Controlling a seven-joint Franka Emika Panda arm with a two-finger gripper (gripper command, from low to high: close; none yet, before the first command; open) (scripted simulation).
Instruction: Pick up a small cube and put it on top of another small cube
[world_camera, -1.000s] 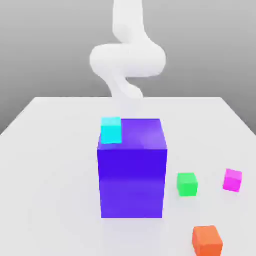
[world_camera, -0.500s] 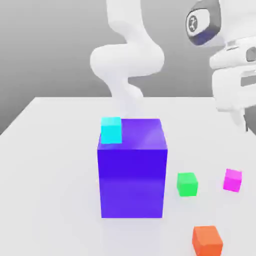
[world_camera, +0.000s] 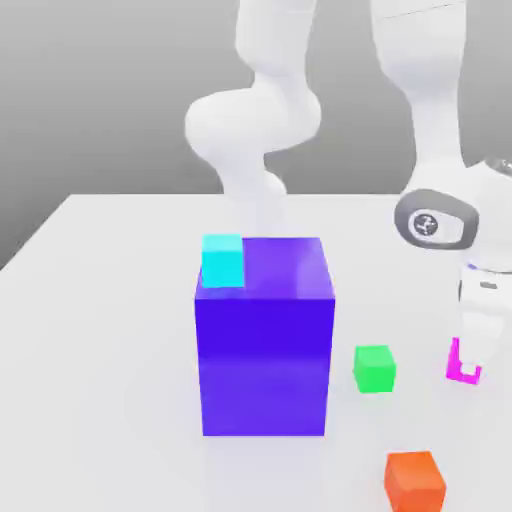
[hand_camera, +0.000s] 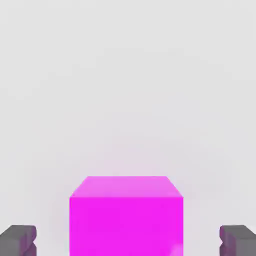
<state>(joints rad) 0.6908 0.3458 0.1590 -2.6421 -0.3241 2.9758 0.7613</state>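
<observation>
Gripper open astride magenta cube

Green cube stands in open table; big blue-purple block just beside.

Arm swung over from the back of the table and dropped at the exterior view's right. A second ago it was behind the big block; half a second ago the hand was high. Gripper now down at the magenta cube, fingertips either side, gap showing.
</observation>
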